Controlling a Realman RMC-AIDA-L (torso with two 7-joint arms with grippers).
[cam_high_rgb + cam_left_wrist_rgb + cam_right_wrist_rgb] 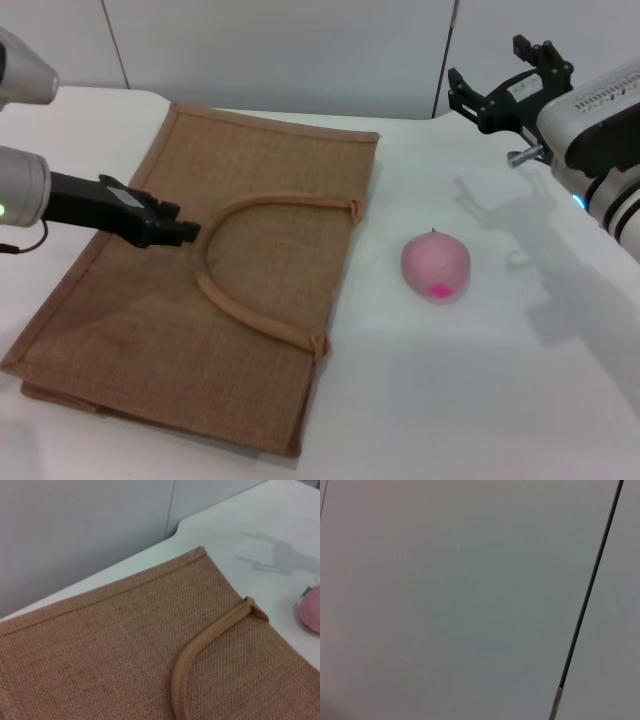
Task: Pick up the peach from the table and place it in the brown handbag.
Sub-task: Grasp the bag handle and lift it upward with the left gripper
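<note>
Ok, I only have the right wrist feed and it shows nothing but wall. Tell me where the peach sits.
Observer: The peach lies on the white table, just right of the brown handbag, nothing touching it.
Operator: Report the bag's state.
Observer: It lies flat, handles resting on top, mouth edge facing the peach.
Operator: Give me the right gripper.
Observer: The right gripper is raised over the table's far right, fingers open and empty, well beyond the peach.
Operator: Now the left one.
Observer: The left gripper hovers over the bag beside the handle arch, fingers half open, holding nothing.
</note>
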